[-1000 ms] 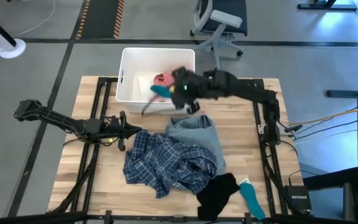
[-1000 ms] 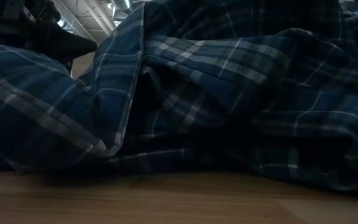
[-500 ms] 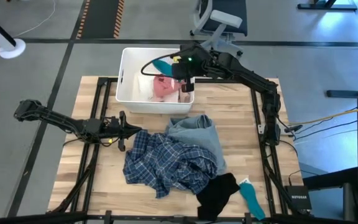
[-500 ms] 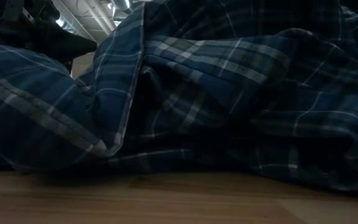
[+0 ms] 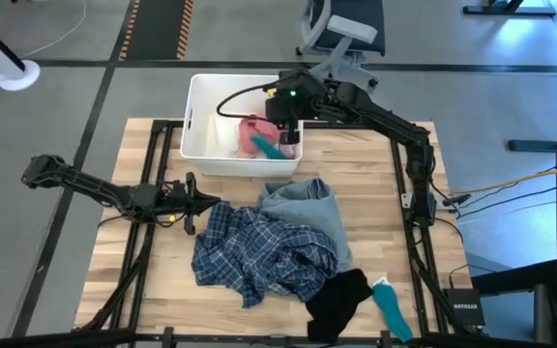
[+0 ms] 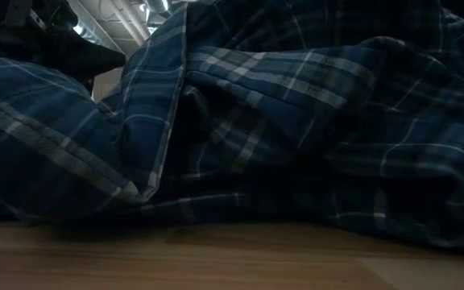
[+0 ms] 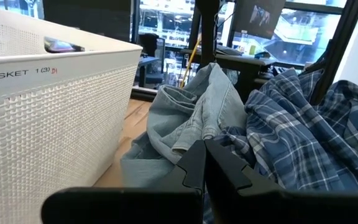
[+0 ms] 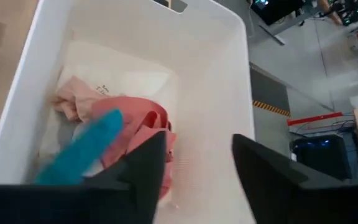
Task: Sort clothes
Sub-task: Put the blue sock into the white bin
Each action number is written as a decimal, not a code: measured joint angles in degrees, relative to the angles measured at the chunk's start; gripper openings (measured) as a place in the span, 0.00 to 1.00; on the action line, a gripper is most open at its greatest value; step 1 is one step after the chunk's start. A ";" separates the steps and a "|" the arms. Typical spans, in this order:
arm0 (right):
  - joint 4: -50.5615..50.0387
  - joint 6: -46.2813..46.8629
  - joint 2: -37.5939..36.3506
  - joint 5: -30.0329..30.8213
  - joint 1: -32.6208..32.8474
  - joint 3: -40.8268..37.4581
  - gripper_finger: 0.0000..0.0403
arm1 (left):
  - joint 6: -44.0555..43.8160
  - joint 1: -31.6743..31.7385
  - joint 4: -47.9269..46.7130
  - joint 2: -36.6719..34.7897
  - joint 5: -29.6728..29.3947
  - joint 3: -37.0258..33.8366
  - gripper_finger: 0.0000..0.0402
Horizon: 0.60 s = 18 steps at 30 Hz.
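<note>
Right gripper (image 5: pixel 288 137) hanging over white bin (image 5: pixel 197 116), fingers spread, gripping nothing; teal item (image 5: pixel 266 147) falling toward pink item (image 5: pixel 250 130) inside. Left gripper (image 5: pixel 204 201) clenched empty beside plaid shirt (image 5: pixel 259 253). We are judging shirt limp, bulky; pinching raised fold near collar looking best

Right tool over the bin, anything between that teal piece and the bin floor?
Nothing blocking. The right tool is open above the white bin, and the teal piece is dropping toward the pink garment and a white item. Those clothes only cushion it.
</note>
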 joint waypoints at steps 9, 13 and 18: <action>-10.57 0.99 -6.46 -1.31 5.76 0.83 0.64 | -0.01 0.01 -0.06 0.00 0.02 0.00 0.00; -19.24 6.42 -9.93 -1.89 11.75 0.83 0.64 | -0.06 0.01 -0.03 0.00 0.02 0.00 0.00; -28.86 16.52 -13.07 3.02 22.01 -0.57 0.64 | -2.02 -0.01 -0.09 0.00 0.04 0.00 0.00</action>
